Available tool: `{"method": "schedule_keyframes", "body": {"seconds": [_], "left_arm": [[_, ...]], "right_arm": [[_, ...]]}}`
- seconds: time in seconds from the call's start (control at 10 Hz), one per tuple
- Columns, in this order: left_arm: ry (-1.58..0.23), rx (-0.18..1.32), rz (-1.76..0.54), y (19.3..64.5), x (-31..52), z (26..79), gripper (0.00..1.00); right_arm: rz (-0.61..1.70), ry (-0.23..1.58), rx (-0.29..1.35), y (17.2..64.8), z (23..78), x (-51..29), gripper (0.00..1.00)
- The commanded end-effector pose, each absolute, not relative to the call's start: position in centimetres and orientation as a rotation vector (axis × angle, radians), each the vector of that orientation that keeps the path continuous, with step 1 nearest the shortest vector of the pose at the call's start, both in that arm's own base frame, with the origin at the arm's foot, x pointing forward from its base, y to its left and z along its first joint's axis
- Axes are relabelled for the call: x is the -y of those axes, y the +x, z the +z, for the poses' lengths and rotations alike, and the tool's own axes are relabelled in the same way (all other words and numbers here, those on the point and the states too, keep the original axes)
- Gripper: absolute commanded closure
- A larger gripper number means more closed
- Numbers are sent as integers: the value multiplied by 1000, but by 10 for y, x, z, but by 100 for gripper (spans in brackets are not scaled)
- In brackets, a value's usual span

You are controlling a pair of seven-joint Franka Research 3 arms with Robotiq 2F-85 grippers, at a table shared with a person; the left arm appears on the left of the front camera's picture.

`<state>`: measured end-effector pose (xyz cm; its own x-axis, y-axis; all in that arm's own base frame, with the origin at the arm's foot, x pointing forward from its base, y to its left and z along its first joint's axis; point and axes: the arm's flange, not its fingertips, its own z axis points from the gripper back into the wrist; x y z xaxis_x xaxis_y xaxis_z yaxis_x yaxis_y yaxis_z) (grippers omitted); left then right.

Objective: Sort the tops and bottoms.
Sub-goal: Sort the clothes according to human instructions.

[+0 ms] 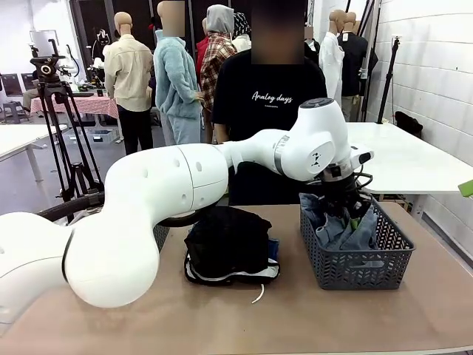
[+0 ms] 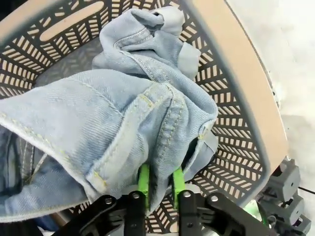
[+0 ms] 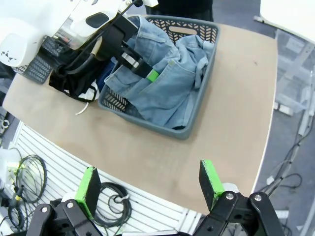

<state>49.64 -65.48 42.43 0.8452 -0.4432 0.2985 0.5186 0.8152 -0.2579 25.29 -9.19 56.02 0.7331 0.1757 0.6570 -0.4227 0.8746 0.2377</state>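
The bottoms, pale blue denim (image 1: 341,231) (image 2: 123,113) (image 3: 165,81), lie bunched in a grey basket (image 1: 362,268) (image 2: 238,73) (image 3: 147,122) on the table's right side. My left gripper (image 1: 347,211) (image 2: 160,174) (image 3: 147,73) reaches down into that basket, its green pads close together with a fold of denim between them. The tops sit in a heap at the table's middle: a black one (image 1: 225,240) (image 3: 74,83) on a white one with black trim (image 1: 235,276). My right gripper (image 3: 147,189) hangs open and empty, high over the table's near right edge.
A person in a black printed T-shirt (image 1: 273,100) stands at the far side, behind my left arm. A second grey basket (image 1: 160,235) (image 3: 37,69) peeks out at the left beside the heap. Bare tabletop (image 1: 310,318) stretches along the front.
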Motion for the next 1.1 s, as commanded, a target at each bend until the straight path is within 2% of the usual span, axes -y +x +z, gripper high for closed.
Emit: {"method": "schedule_keyframes", "body": {"seconds": [0.0, 0.1, 0.3, 0.5, 0.6, 1.0], "left_arm": [[-322, 244, -508, 513, 678, 446, 18], [-314, 252, -499, 512, 676, 454, 0], [-303, 320, -523, 504, 676, 481, 0], [-304, 326, -531, 496, 677, 496, 0], [-310, 315, -512, 485, 653, 478, 0], [-310, 315, -512, 485, 653, 478, 0]], "right_arm": [[348, 406, 678, 254, 560, 91, 0], [348, 406, 678, 254, 560, 91, 0], [348, 406, 678, 254, 560, 91, 0], [348, 406, 678, 254, 560, 91, 0], [348, 406, 678, 254, 560, 91, 0], [348, 406, 678, 254, 560, 91, 0]]}}
